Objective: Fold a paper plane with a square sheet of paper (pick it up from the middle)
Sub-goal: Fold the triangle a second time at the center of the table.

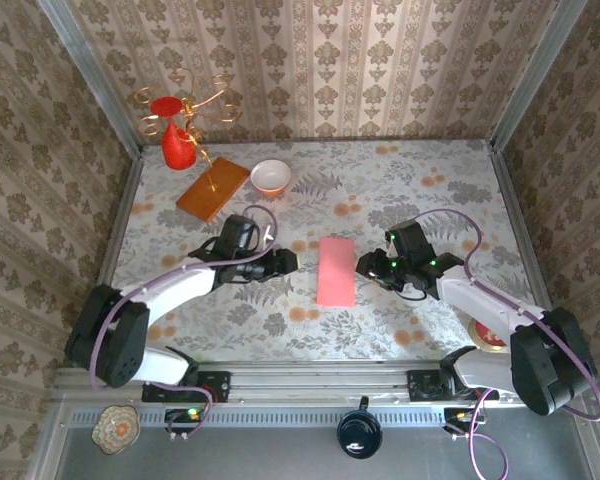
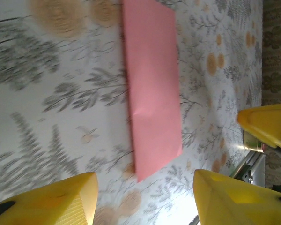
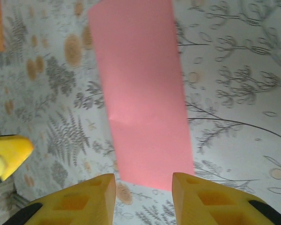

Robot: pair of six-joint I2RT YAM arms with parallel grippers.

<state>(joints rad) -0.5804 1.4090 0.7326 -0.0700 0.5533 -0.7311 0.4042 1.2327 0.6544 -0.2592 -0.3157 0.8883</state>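
Observation:
The pink sheet of paper [image 1: 336, 270] lies flat on the floral table as a narrow rectangle, its long side running away from the arms. My left gripper [image 1: 291, 262] is just left of it, open and holding nothing. My right gripper [image 1: 364, 266] is just right of it, also open and not touching it. In the left wrist view the paper [image 2: 152, 84] lies ahead of the spread yellow fingers [image 2: 75, 197]. In the right wrist view its near short edge [image 3: 154, 180] sits between the fingertips [image 3: 96, 192], and the sheet [image 3: 140, 89] stretches away.
An orange-brown wooden board [image 1: 213, 188], a white bowl [image 1: 271, 177] and a red vase [image 1: 177, 145] stand at the back left. A round red-and-gold disc [image 1: 488, 333] lies near the right arm. Patterned walls close in three sides; a metal rail [image 1: 310, 378] runs along the front.

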